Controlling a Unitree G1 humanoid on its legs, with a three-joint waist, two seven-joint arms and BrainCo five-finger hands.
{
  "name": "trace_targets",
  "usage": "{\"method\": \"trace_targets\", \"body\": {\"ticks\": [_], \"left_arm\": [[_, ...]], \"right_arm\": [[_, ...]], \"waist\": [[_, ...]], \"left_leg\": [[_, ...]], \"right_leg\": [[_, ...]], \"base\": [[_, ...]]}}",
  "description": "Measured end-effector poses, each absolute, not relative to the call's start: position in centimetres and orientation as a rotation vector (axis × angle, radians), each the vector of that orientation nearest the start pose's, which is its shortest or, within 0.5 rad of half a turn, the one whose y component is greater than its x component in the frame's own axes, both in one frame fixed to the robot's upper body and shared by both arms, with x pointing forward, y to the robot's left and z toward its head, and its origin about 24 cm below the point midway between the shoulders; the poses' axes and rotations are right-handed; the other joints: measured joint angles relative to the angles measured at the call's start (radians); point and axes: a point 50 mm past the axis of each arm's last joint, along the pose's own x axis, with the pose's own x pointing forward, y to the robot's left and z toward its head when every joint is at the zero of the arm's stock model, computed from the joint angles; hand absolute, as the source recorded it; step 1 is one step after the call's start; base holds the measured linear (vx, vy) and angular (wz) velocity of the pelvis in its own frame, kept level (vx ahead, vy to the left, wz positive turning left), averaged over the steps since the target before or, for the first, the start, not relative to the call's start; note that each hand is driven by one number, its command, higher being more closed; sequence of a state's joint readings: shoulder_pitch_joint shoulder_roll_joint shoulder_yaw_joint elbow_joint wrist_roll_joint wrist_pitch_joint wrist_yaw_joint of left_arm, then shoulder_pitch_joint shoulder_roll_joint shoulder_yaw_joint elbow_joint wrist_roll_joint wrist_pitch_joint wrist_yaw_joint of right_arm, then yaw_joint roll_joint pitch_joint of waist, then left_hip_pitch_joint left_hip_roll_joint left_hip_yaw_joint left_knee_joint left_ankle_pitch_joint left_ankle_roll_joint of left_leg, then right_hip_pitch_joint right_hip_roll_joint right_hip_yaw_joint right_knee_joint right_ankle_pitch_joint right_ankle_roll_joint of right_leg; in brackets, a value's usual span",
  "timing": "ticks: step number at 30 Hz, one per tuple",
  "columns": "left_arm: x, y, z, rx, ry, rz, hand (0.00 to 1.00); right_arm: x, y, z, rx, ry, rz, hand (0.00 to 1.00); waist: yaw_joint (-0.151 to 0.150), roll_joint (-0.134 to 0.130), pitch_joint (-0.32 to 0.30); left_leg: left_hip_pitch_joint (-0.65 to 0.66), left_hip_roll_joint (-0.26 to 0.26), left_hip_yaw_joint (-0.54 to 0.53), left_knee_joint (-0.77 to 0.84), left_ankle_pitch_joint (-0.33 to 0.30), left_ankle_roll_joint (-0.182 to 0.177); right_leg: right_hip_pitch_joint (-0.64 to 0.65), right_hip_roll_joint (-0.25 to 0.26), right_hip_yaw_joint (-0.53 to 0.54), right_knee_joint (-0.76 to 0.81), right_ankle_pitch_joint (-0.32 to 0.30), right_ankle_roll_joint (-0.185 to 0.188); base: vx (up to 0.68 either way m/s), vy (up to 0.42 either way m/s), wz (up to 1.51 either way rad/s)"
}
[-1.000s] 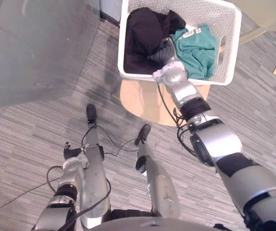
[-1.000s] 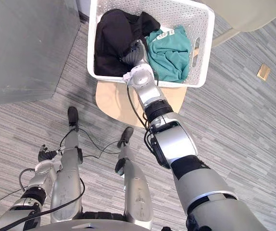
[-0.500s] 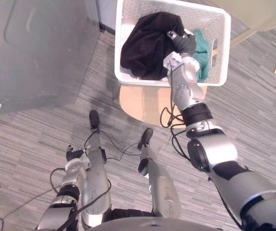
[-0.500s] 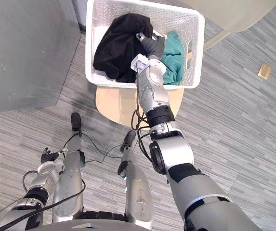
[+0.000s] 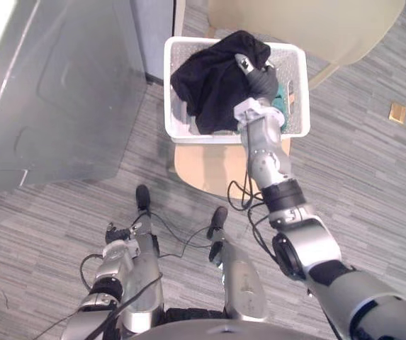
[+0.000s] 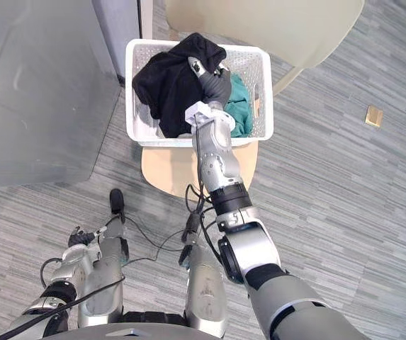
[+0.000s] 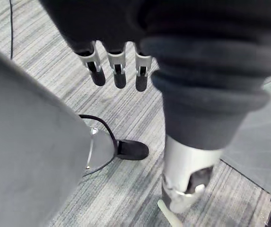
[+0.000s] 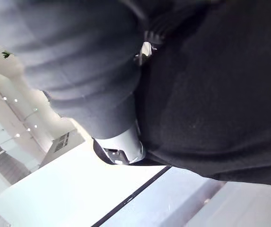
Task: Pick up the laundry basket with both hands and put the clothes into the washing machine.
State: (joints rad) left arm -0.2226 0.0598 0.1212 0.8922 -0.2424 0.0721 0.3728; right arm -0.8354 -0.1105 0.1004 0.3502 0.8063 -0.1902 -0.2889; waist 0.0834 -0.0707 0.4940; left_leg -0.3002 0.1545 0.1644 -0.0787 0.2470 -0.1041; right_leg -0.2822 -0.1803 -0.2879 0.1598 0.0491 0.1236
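Note:
A white perforated laundry basket (image 5: 178,129) stands on a wooden chair (image 5: 206,166). My right hand (image 5: 261,79) reaches into it, fingers curled in a black garment (image 5: 206,83) that is bunched up and raised above the rim. In the right wrist view the black cloth (image 8: 211,94) lies against the hand (image 8: 118,144). A teal garment (image 6: 240,113) lies in the basket beside the hand. My left hand (image 5: 115,234) hangs low by my side, fingers (image 7: 118,71) relaxed and holding nothing. The grey washing machine (image 5: 61,99) stands left of the basket.
The chair's beige backrest (image 5: 309,28) stands right behind the basket. A small tan plate (image 5: 397,112) is set in the striped grey carpet at the far right. Open floor stretches right of the chair.
The camera has pulled back, so the basket looks smaller. My right hand has lifted the black garment from inside the basket to a heap above the rim.

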Motion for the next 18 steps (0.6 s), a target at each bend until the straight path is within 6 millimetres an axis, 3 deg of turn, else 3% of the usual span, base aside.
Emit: {"method": "trace_targets", "body": {"ticks": [4, 8, 12, 15, 18], "left_arm": [[21.1, 18.2, -10.8, -0.042, 0.800, 0.448, 0.00], [21.1, 17.2, -9.6, -0.019, 0.709, 0.380, 0.00], [22.8, 16.5, -6.6, -0.041, 0.541, 0.331, 0.00], [24.5, 16.2, -3.2, -0.061, 0.375, 0.308, 0.00], [25.3, 16.0, -1.5, -0.033, 0.289, 0.292, 0.00]], "right_arm": [[35.7, -10.1, 19.6, 0.698, -0.361, 0.121, 1.00], [35.1, -10.4, 17.3, 0.698, -0.298, 0.096, 1.00], [34.1, -9.9, 16.7, 0.712, -0.288, 0.127, 1.00], [33.8, -9.2, 16.0, 0.692, -0.258, 0.163, 1.00], [33.3, -8.9, 14.9, 0.680, -0.219, 0.174, 1.00]], "waist": [[-0.004, 0.026, -0.080], [-0.006, 0.049, -0.167], [-0.014, 0.061, -0.241], [-0.027, 0.065, -0.281], [-0.034, 0.070, -0.334]], "left_leg": [[0.026, -0.018, 0.001, 0.000, -0.016, 0.000], [0.077, -0.028, 0.004, 0.000, -0.034, -0.003], [0.111, -0.028, 0.016, 0.000, -0.045, -0.005], [0.145, -0.025, 0.028, 0.000, -0.055, -0.014], [0.158, -0.018, 0.037, 0.000, -0.060, -0.013]], "right_leg": [[0.018, -0.023, 0.000, 0.020, -0.026, 0.012], [0.068, -0.034, -0.001, 0.022, -0.053, 0.021], [0.097, -0.035, 0.004, 0.014, -0.062, 0.023], [0.127, -0.029, 0.016, -0.005, -0.062, 0.023], [0.140, -0.023, 0.027, -0.022, -0.057, 0.022]], "base": [[0.11, -0.027, 0.08], [0.11, -0.042, 0.03], [0.10, -0.043, -0.07], [0.04, -0.023, -0.13], [0.05, -0.023, -0.14]]}}
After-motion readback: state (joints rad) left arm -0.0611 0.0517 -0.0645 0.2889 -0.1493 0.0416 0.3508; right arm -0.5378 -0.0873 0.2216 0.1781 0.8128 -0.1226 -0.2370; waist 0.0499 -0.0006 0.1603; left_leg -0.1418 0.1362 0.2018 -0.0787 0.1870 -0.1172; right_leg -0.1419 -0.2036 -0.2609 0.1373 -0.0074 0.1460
